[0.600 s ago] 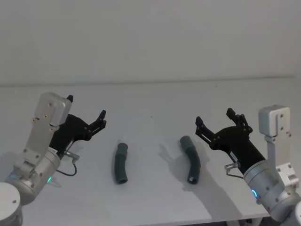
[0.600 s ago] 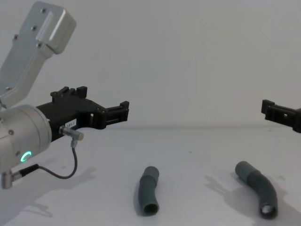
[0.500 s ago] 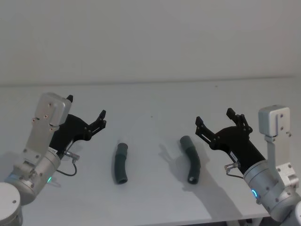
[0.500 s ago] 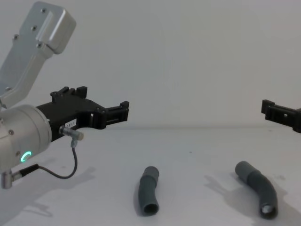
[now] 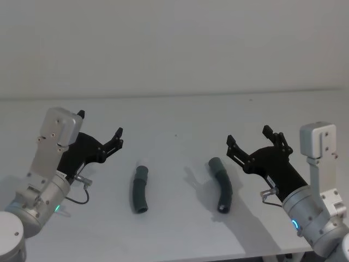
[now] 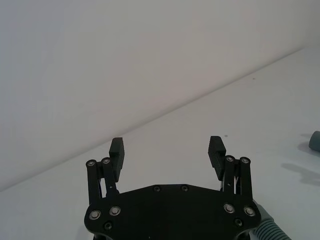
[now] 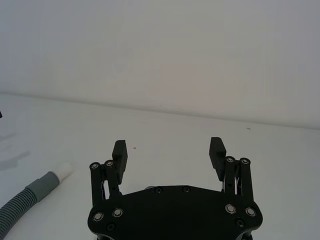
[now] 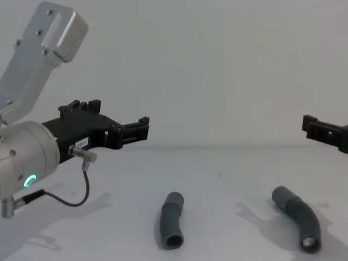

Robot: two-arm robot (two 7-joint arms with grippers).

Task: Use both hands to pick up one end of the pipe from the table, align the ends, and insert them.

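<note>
Two dark grey ribbed pipe pieces lie apart on the white table [image 5: 180, 114]. The left piece [image 5: 139, 189] [image 8: 172, 219] shows a small white tube tip at its far end. To its right rests the curved right piece [image 5: 221, 184] [image 8: 298, 217], its open cuff facing me. My left gripper [image 5: 101, 124] [image 8: 122, 114] [image 6: 167, 147] hovers open, above and left of the left piece. On the other side my right gripper [image 5: 248, 136] [image 7: 167, 147] hangs open, just right of the right piece. Neither holds anything. The right wrist view catches a ribbed piece with a white end [image 7: 35, 190].
A plain white wall [image 5: 174, 43] rises behind the table. A thin black cable [image 8: 65, 198] loops under the left wrist. Bare tabletop lies between and around the two pieces. The table's front edge [image 5: 180, 257] runs close below them.
</note>
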